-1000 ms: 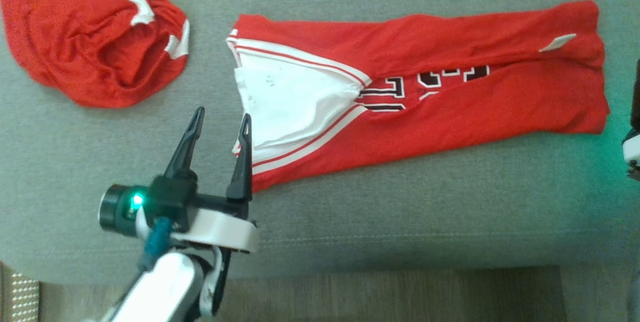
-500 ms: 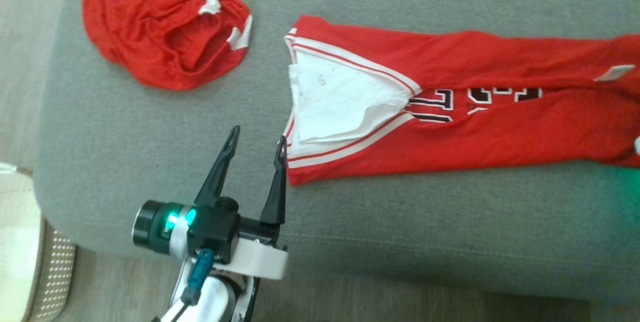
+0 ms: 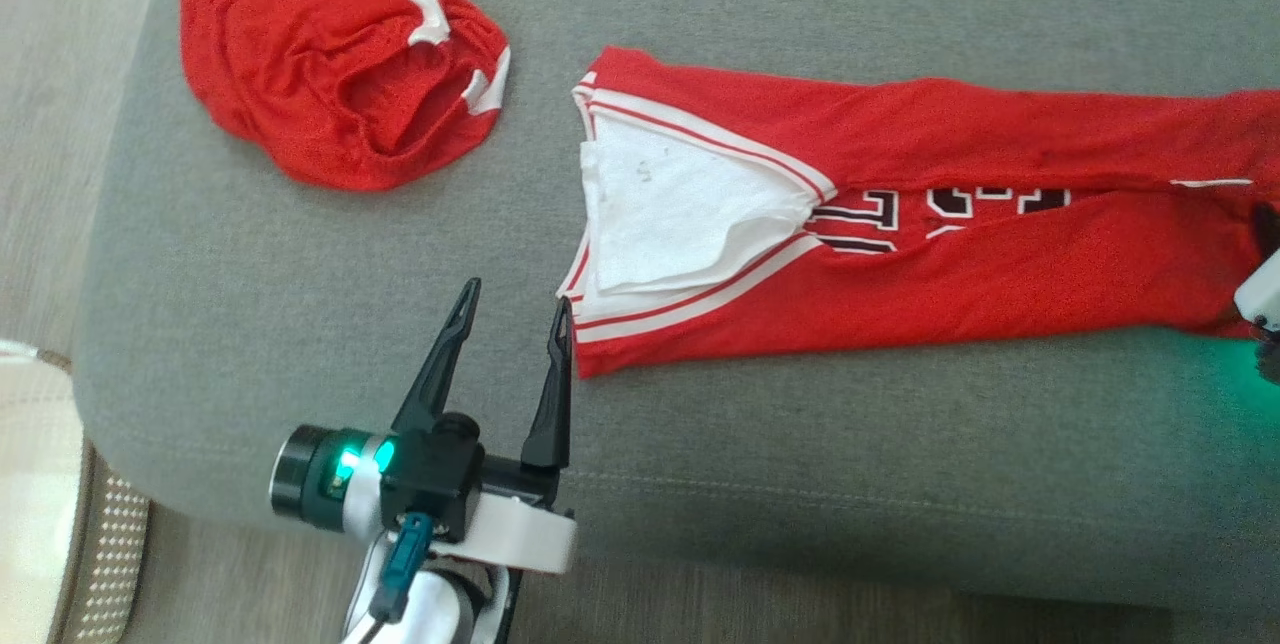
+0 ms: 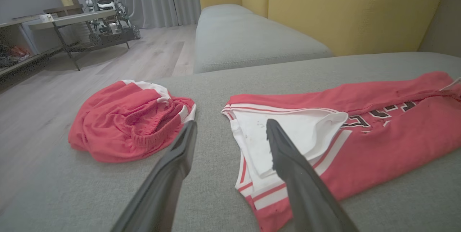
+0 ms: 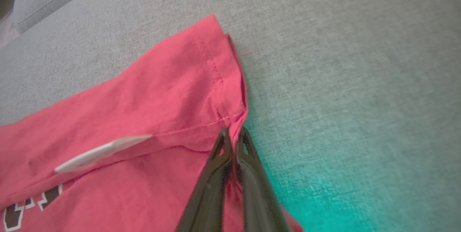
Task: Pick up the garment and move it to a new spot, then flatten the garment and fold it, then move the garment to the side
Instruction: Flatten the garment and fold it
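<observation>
The garment (image 3: 900, 224) is a red jersey with white trim, folded into a long strip across the grey cushion (image 3: 300, 274). Its white-lined neck end points left. My left gripper (image 3: 517, 296) stands open just beside the strip's near left corner, nothing between its fingers. In the left wrist view the same gripper (image 4: 231, 124) frames the neck end of the garment (image 4: 360, 145). At the far right end, my right gripper (image 5: 234, 131) is shut on the hem fold of the garment (image 5: 144, 109). A white part of my right wrist (image 3: 1258, 296) shows at the head view's right edge.
Crumpled red shorts (image 3: 340, 74) with white trim lie on the cushion's far left. The cushion's front edge (image 3: 800, 514) runs close below my left gripper, with wood floor beyond. A yellow sofa back (image 4: 342, 5) rises behind. A metal-framed table (image 4: 54, 19) stands across the floor.
The head camera has swung left, shifting the whole picture. My right gripper has shut on the garment's hem. The left gripper stays open beside the neck end.
</observation>
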Controlling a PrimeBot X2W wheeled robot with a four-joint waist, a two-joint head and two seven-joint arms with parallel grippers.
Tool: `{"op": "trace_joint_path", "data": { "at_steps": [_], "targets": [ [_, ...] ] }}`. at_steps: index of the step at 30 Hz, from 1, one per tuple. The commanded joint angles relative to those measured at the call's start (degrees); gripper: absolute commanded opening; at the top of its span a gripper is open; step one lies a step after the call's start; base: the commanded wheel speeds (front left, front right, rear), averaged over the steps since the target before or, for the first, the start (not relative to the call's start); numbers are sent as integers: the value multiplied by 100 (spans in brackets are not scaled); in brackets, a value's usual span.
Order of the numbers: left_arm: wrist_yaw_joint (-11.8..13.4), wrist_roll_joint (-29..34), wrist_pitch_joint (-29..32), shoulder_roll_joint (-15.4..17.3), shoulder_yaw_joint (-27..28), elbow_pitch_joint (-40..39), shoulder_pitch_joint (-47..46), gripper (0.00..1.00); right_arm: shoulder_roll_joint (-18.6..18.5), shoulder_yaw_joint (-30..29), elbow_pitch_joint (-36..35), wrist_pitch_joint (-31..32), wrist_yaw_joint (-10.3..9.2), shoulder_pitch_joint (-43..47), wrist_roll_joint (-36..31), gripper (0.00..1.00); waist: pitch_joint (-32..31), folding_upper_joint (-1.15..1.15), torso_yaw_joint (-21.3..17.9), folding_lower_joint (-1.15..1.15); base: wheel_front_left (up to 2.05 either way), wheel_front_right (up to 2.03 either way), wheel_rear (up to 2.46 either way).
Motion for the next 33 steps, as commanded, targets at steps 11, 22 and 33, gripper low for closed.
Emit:
{"op": "trace_joint_path", "data": {
  "at_steps": [11, 22, 33],
  "targets": [
    [-240, 169, -69, -100, 406, -193, 59, 100, -705, 157, -1067, -173, -2, 20, -666, 0, -77, 0, -442, 0, 0, 0, 0],
    [-369, 275, -69, -155, 520, -123, 74, 100, -205, 854, -3100, 772, -2, 215, -865, 0, -243, 0, -626, 0, 0, 0, 0],
    [-472, 332, -69, -254, 546, -58, 101, 100, 905, 2207, -4842, 1505, -2, 640, -690, 0, -545, 0, -423, 0, 0, 0, 0]
  ]
}}
